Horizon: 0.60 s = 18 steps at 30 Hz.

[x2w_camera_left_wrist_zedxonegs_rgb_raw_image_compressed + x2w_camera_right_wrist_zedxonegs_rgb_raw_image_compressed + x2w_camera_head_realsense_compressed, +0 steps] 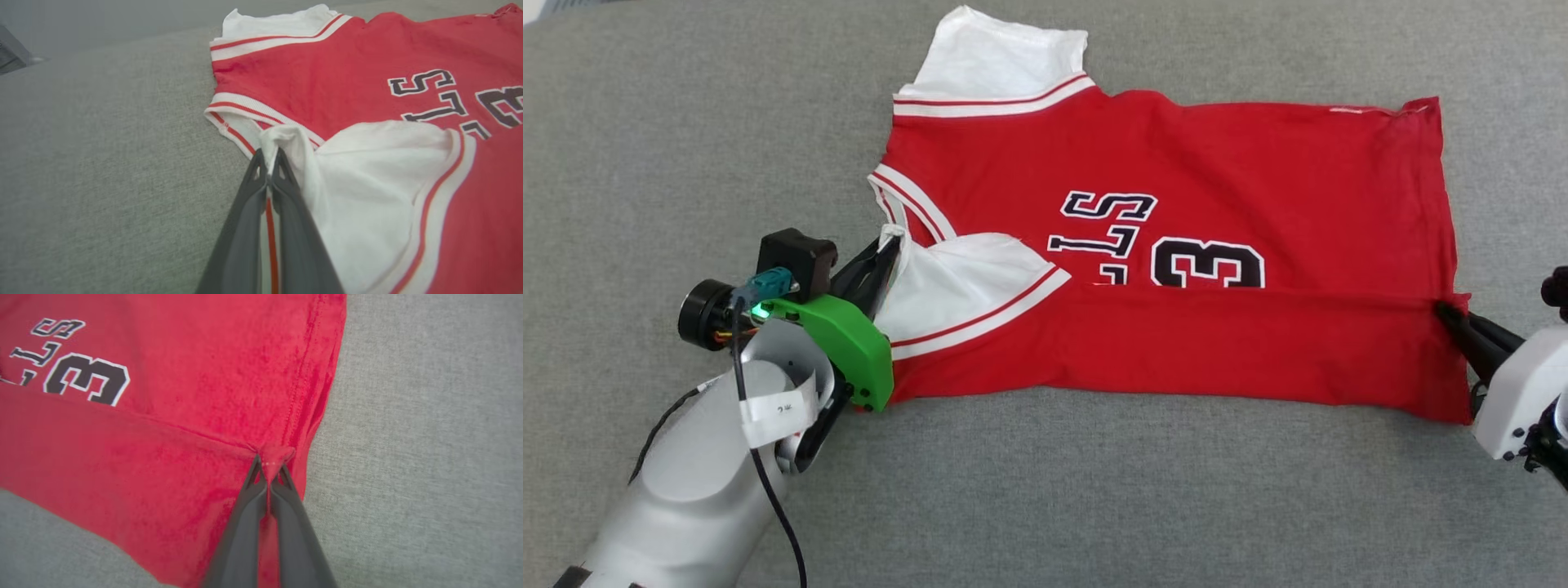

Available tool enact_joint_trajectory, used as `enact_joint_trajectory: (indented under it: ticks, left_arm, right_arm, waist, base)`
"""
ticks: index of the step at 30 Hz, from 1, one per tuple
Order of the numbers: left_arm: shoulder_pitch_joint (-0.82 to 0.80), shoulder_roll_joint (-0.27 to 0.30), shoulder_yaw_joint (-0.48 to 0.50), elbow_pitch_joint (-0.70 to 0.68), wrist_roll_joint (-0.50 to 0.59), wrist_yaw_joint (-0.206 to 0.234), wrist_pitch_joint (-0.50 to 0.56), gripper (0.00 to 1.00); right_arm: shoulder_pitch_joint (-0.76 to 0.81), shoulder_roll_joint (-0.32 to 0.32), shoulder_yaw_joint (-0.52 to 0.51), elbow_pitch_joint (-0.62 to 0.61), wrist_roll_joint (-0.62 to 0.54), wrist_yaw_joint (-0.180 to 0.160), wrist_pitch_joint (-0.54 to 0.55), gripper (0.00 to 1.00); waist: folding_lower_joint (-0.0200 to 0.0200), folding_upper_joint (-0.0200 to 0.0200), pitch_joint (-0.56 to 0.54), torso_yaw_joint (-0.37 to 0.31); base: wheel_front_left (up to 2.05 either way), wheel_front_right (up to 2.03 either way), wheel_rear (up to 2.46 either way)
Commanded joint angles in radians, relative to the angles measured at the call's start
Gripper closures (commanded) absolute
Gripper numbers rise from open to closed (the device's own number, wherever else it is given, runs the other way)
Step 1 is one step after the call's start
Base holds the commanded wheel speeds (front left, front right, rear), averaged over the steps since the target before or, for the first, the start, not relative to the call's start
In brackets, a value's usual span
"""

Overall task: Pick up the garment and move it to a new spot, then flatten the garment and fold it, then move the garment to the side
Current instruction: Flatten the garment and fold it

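At the lower left of the head view, the pale left forearm (686, 482) carries a black cable (768, 498) and a green bracket (849, 343) at its wrist. The left gripper (888, 245) is pinched fully together on a bunched tip of the near white sleeve (956, 278). In the left wrist view its 2 dark fingers (245, 228) meet with white cloth and a red trim stripe squeezed between them, just beside the striped collar (237, 110). The garment (1192, 155) lies spread on the grey fabric surface (1094, 490), collar toward the left and hem (1441, 204) toward the right. The far sleeve (996, 57) lies flat at the top. The near edge is folded over the front, so a red band covers the lower part of the black lettering (1111, 220) and the numeral 3 (1209, 263). At the right end of that fold line the right gripper (1444, 310) is likewise closed tight. The right wrist view shows its fingers (241, 526) nipping a small peak of red cloth at the hem corner of the garment (184, 375).
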Motion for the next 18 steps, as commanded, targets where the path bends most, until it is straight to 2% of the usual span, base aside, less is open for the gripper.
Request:
enact_joint_trajectory:
  ticks: [1, 5, 10, 11, 12, 18]
  left_arm:
    - [-0.026, -0.009, -0.014, 0.045, 0.017, -0.015, -0.007, 1.00]
    - [-0.034, -0.046, -0.035, 0.163, 0.010, -0.041, -0.023, 1.00]
    - [-0.027, -0.080, -0.053, 0.247, -0.004, -0.066, -0.059, 1.00]
    - [-0.030, -0.080, -0.051, 0.269, -0.010, -0.073, -0.083, 0.00]
    - [-0.034, -0.077, -0.048, 0.269, -0.011, -0.074, -0.090, 0.00]
    - [-0.089, -0.012, -0.013, 0.212, -0.025, -0.079, -0.087, 0.00]
  right_arm:
    - [-0.027, 0.007, 0.018, 0.022, -0.012, -0.001, 0.000, 1.00]
    - [-0.050, 0.015, 0.056, 0.080, -0.015, -0.001, -0.014, 1.00]
    - [-0.052, 0.019, 0.086, 0.120, -0.001, -0.001, -0.047, 1.00]
    - [-0.051, 0.022, 0.081, 0.123, 0.009, -0.001, -0.074, 0.16]
    - [-0.049, 0.020, 0.077, 0.118, 0.008, -0.001, -0.083, 0.00]
    - [-0.006, 0.008, 0.039, 0.060, 0.006, -0.001, -0.125, 0.00]
  waist:
    - [0.0000, -0.0001, 0.056, -0.013]
    - [0.0000, -0.0001, 0.059, -0.010]
    - [0.0000, -0.0001, 0.033, -0.005]
    - [0.0000, -0.0001, 0.003, -0.001]
    - [0.0000, -0.0001, -0.007, 0.002]
    - [0.0000, -0.0001, -0.077, 0.024]
  base:
    - [0.00, 0.00, 0.00]
    - [0.00, 0.00, 0.00]
    - [0.00, 0.00, 0.00]
    - [0.00, 0.00, 0.00]
    - [0.00, 0.00, 0.00]
    - [0.00, 0.00, 0.00]
